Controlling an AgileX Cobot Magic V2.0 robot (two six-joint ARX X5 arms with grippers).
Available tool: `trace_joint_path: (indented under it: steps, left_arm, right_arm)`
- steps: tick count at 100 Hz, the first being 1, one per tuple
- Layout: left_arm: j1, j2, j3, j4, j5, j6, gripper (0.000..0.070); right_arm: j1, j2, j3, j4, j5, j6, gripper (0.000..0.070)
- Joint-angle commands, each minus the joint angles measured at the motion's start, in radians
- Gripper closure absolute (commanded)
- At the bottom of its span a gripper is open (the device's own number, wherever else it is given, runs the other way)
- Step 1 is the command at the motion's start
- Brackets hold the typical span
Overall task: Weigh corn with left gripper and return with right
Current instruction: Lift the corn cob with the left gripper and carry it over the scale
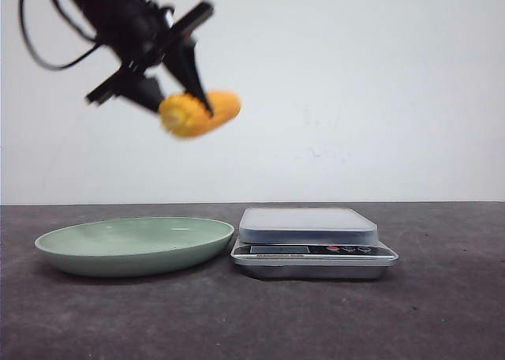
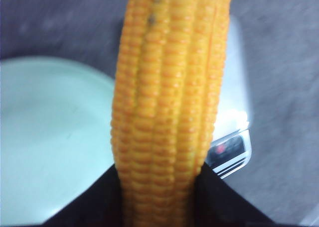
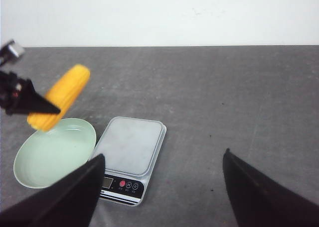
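Corn [image 1: 199,114] hangs above green plate [image 1: 134,245], beside scale [image 1: 312,241].

light is even and fairly bright, with soft shadows under the plate [image 1: 134,245] and scale [image 1: 313,241]. the left gripper [image 1: 170,91] and the corn [image 1: 199,114] it holds smear with motion blur. glare whitens the scale beside the corn in the left wrist view.

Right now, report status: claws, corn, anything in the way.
Left claw shut on the corn, held high over the green plate. Right claw open, empty. Scale platform bare, nothing blocking it.
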Motion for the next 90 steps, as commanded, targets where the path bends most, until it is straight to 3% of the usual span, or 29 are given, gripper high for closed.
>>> trace_joint_path:
  steps: [1,34,55,90]
  left_arm:
    - [-0.022,0.008,0.066,0.008,0.007,0.011,0.069]
    - [-0.129,0.008,0.239,0.042,-0.017,-0.02,0.069]
    - [-0.197,0.016,0.264,0.047,-0.146,-0.019,0.069]
    - [-0.253,0.168,0.264,0.048,-0.165,-0.034,0.069]
  right_arm:
    - [-0.001,0.005,0.014,0.016,0.002,-0.011,0.0243]
    - [-0.001,0.005,0.014,0.017,0.002,-0.012,0.0243]
    - [-0.001,0.005,0.014,0.016,0.002,-0.012,0.0243]
    - [-0.001,0.005,0.014,0.016,0.002,-0.012,0.0243]
